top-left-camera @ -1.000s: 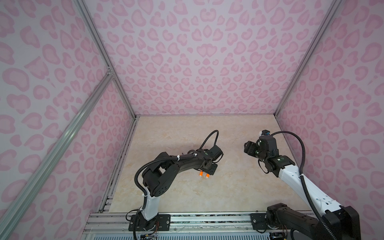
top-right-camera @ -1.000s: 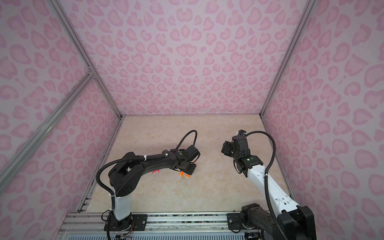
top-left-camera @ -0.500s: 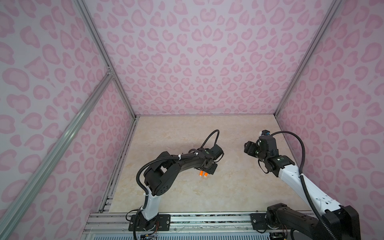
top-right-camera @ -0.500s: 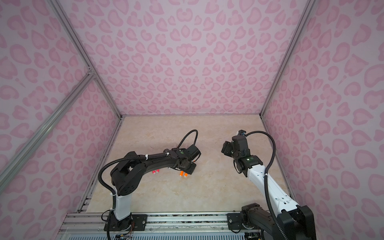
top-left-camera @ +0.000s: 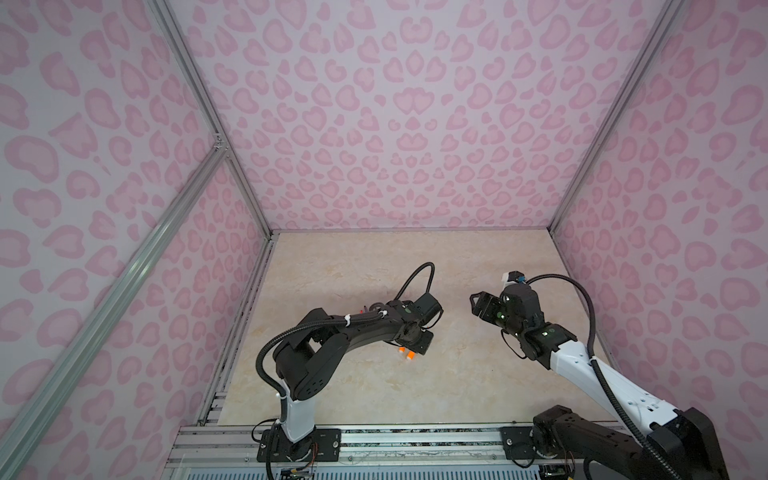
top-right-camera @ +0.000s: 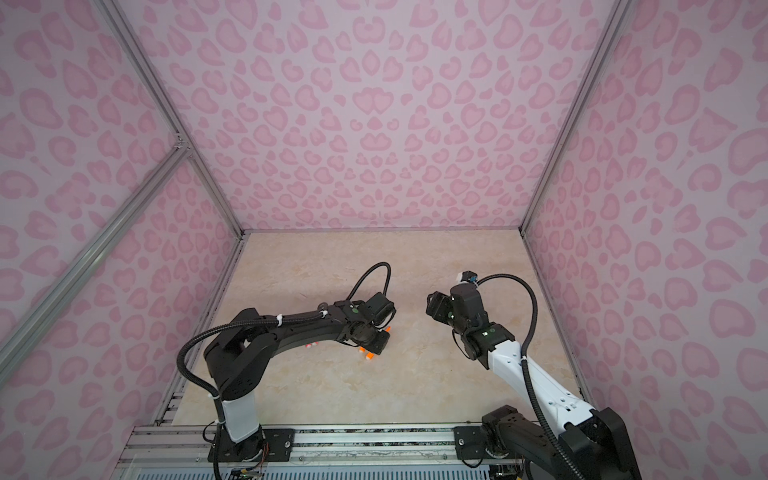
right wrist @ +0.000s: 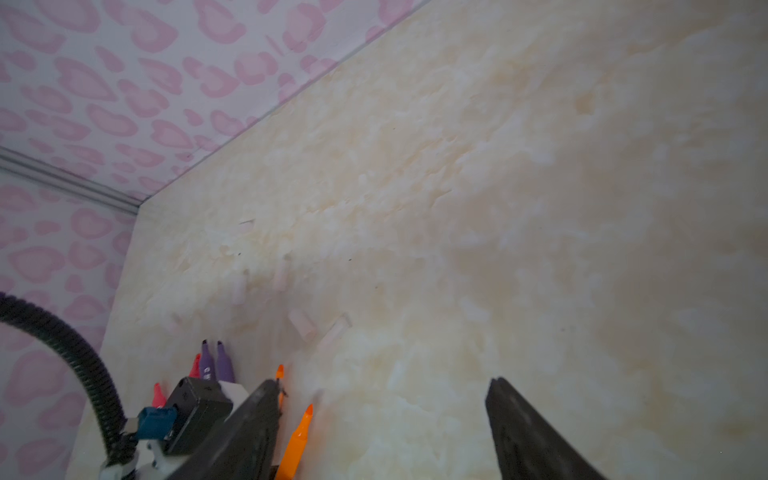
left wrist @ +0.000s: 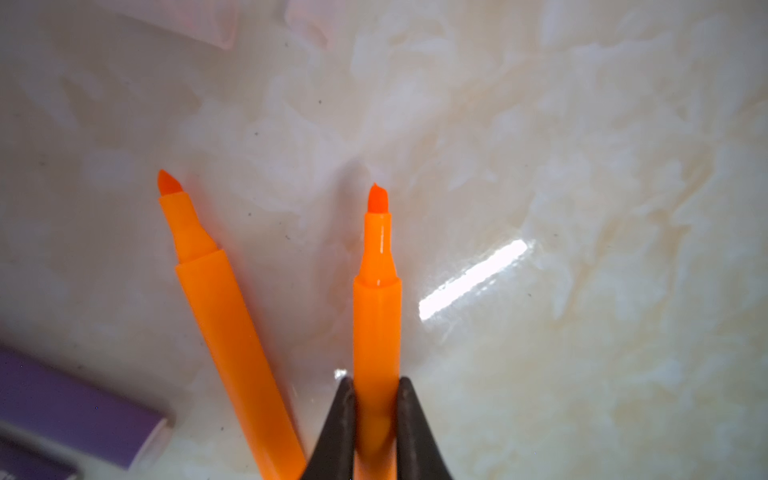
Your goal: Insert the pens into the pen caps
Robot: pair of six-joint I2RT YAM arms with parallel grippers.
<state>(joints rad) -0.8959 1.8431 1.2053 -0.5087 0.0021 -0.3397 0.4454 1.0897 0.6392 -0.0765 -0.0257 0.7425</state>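
The left hand (left wrist: 376, 388) is gripping an orange pen (left wrist: 377, 307) mid-desk (left wrist: 582, 208), beside the second orange pen (left wrist: 226, 328). The right hand (right wrist: 383, 381) is hovering open. Clear caps (right wrist: 302, 325) are lying just farther back.

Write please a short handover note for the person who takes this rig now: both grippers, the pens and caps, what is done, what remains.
Left gripper: shut on the barrel of one orange marker pen; lifted or not, cannot tell.
Right gripper: open, empty, above the beige marbled table.
Second orange marker pen lies beside the held one; two purple marker pens and two pink-red marker pens lie near, tips bare.
Small clear plastic caps lie loose beyond the pen tips.
Done: no pen capped. Left: all six pens.
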